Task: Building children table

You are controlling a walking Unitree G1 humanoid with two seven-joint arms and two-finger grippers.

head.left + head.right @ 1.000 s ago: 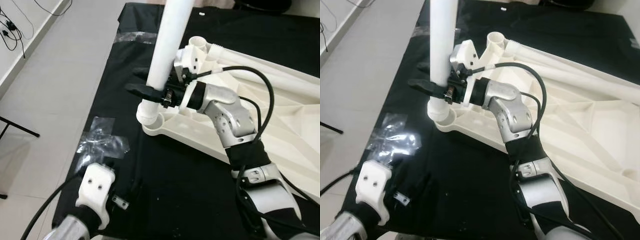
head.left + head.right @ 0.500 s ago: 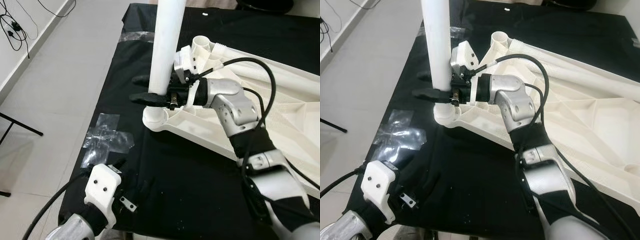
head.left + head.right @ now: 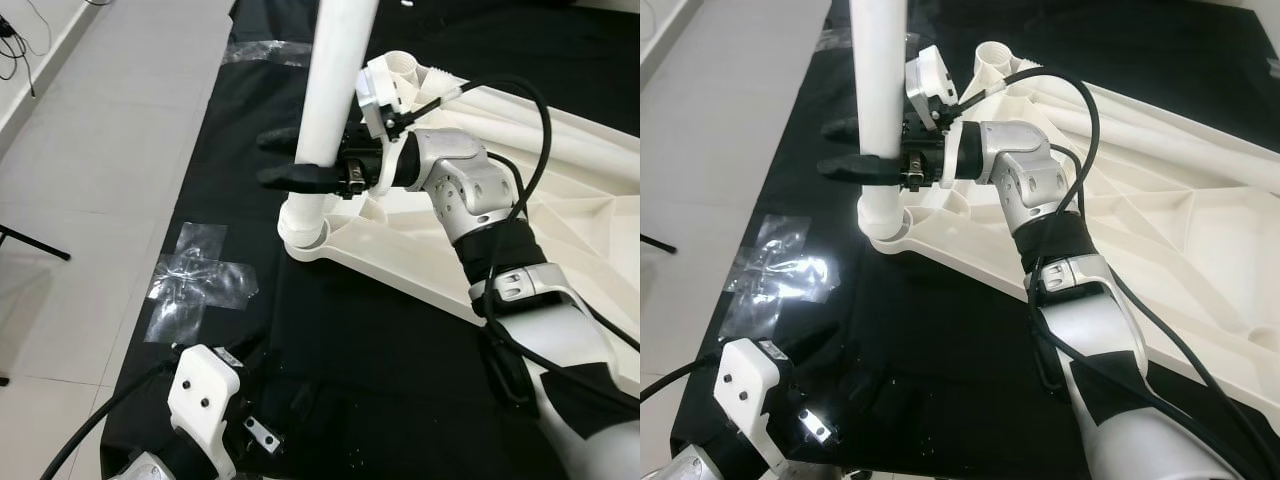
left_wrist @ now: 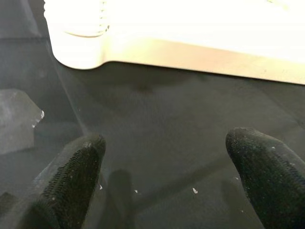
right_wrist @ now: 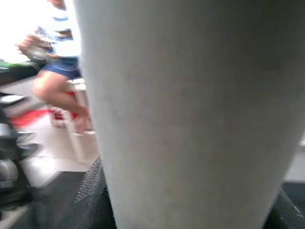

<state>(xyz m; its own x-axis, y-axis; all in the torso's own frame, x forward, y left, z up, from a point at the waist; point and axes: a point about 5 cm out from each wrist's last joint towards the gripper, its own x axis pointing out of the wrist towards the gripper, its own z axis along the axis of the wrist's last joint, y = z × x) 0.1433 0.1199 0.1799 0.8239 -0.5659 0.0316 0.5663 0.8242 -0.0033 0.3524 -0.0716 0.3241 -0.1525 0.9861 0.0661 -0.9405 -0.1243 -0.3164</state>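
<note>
The white table top (image 3: 560, 210) lies upside down on a black cloth. A white tubular leg (image 3: 335, 90) is held upright at the mouth of the corner socket (image 3: 303, 235) nearest me on the left. My right gripper (image 3: 272, 158) is shut on the leg just above the socket, one black finger on either side. The leg's surface (image 5: 190, 114) is very close in the right wrist view. My left gripper (image 4: 167, 167) hovers low over the cloth in front of that corner, open, its fingers (image 4: 71, 176) wide apart and holding nothing.
A second socket (image 3: 405, 65) and a loose white leg (image 3: 520, 105) lie at the table top's far edge. Clear tape (image 3: 200, 280) is stuck across the cloth's left edge, with grey tiled floor (image 3: 90, 150) beyond. A small metal bracket (image 3: 262, 436) is part of my left gripper. A person (image 5: 57, 57) sits in the background.
The camera has shifted, so the whole scene sits slightly differently. My right gripper stays clamped on the upright leg at the socket's mouth. The left arm sits lower in the view.
</note>
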